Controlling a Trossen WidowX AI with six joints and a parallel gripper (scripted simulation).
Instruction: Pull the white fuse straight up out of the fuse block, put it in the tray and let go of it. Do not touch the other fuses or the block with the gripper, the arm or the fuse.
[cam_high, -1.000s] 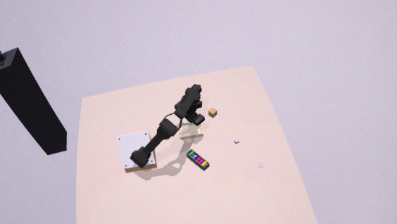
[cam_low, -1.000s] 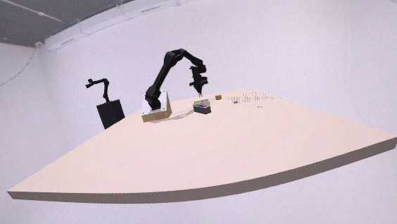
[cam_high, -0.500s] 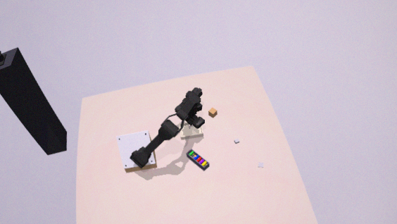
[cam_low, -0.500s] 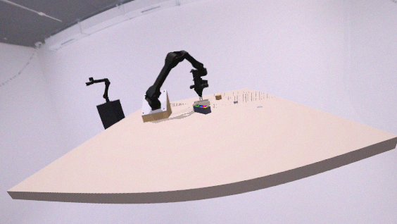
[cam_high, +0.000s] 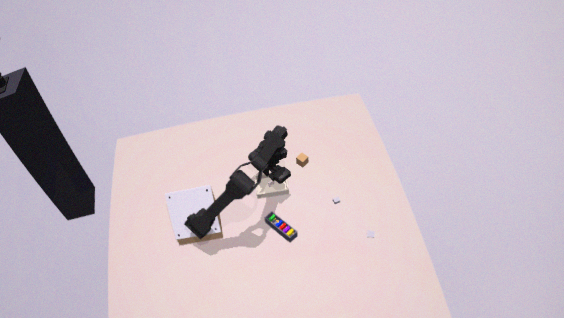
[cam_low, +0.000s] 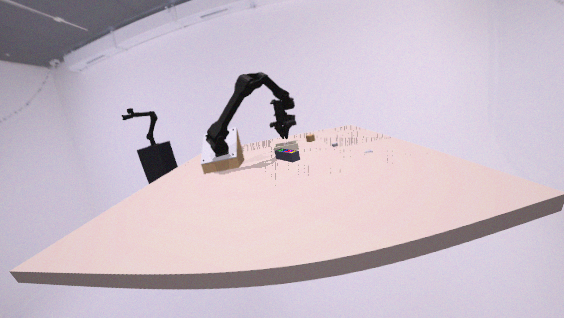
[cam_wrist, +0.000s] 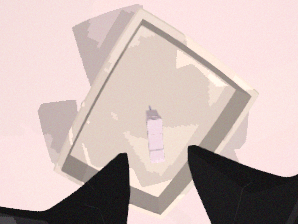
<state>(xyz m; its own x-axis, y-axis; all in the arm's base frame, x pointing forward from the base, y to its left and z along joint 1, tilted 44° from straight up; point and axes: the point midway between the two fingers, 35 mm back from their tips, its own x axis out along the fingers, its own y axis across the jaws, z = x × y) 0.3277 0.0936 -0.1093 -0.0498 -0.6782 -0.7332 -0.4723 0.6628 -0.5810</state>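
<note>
The white fuse (cam_wrist: 155, 134) shows over the floor of the tray in the wrist view, between the fingers with a gap on each side. Whether it rests on the tray floor or is just above it, I cannot tell. The beige tray (cam_high: 273, 194) (cam_wrist: 220, 120) is square with low walls. My gripper (cam_low: 285, 137) (cam_wrist: 158, 157) is partly open above the tray, pointing down, and holds nothing. The dark fuse block (cam_high: 294, 237) (cam_low: 288, 157) stands beside the tray, with green, blue, red, purple and yellow fuses in a row.
An orange-brown cube (cam_high: 302, 159) (cam_low: 310, 138) lies beyond the tray. A small grey piece (cam_high: 336, 200) (cam_low: 335, 145) and a flat pale piece (cam_high: 370, 234) (cam_low: 368, 151) lie farther right. The arm's base stands on a white-topped board (cam_high: 187, 202) (cam_low: 222, 166).
</note>
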